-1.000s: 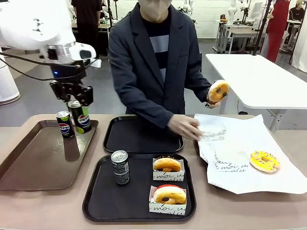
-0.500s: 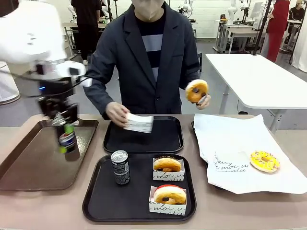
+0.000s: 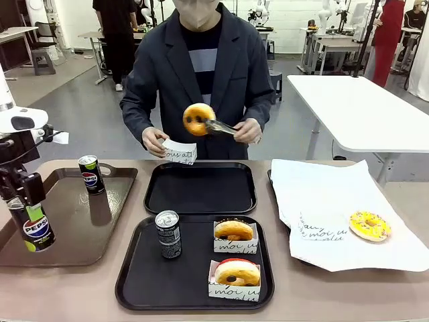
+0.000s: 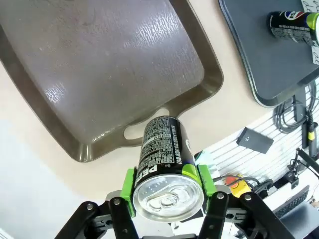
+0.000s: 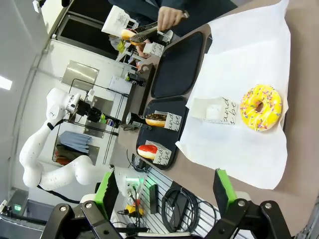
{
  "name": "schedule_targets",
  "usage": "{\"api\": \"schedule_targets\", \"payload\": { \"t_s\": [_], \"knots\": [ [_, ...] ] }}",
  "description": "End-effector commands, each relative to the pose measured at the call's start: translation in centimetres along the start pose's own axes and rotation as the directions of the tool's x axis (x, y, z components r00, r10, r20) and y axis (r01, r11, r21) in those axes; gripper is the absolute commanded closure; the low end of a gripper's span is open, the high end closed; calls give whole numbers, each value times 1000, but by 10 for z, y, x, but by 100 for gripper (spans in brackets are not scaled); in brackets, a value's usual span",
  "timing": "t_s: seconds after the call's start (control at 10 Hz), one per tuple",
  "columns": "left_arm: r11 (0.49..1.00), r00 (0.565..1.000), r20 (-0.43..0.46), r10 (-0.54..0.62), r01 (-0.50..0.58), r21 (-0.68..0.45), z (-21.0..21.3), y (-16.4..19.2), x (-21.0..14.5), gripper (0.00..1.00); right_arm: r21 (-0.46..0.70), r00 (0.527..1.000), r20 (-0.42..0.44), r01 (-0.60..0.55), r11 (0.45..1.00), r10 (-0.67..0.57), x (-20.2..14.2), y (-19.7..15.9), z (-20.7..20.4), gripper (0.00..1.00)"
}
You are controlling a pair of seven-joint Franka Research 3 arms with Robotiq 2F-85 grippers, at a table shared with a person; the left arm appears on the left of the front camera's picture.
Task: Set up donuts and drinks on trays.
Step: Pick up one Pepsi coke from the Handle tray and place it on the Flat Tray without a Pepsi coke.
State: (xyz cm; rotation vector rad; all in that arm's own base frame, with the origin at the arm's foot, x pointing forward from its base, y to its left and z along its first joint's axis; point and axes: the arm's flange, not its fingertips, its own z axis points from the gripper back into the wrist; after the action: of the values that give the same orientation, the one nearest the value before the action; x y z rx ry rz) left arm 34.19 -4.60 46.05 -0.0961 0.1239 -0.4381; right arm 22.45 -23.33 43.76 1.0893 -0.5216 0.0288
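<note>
The left gripper [image 4: 167,186] is clenched round a Pepsi can [image 3: 31,228] just under its silver top. The can hangs nearly upright, top upward and base leaning slightly, over the near left corner of the brown tray [image 3: 67,228]. The right gripper [image 5: 167,191] gapes wide, holding nothing.

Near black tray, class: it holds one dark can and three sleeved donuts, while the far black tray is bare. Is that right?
Not quite. The near black tray holds one dark can and two sleeved donuts, one farther and one nearer, not three. The front view shows it. The far black tray is bare.
</note>
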Motion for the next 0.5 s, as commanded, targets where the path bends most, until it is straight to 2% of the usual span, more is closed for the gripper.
{"api": "schedule_targets", "payload": {
  "t_s": [0.0, 0.4],
  "knots": [
    [1000, 1000, -9, -2, 2, 0, -2, 1, 4, 41, 26, 1000, 27, -17, 1000, 16, 2, 0, -1, 0],
    [1000, 1000, -9, -2, 2, 0, -2, 1, 4, 41, 26, 1000, 27, -17, 1000, 16, 2, 0, -1, 0]
  ]
}}
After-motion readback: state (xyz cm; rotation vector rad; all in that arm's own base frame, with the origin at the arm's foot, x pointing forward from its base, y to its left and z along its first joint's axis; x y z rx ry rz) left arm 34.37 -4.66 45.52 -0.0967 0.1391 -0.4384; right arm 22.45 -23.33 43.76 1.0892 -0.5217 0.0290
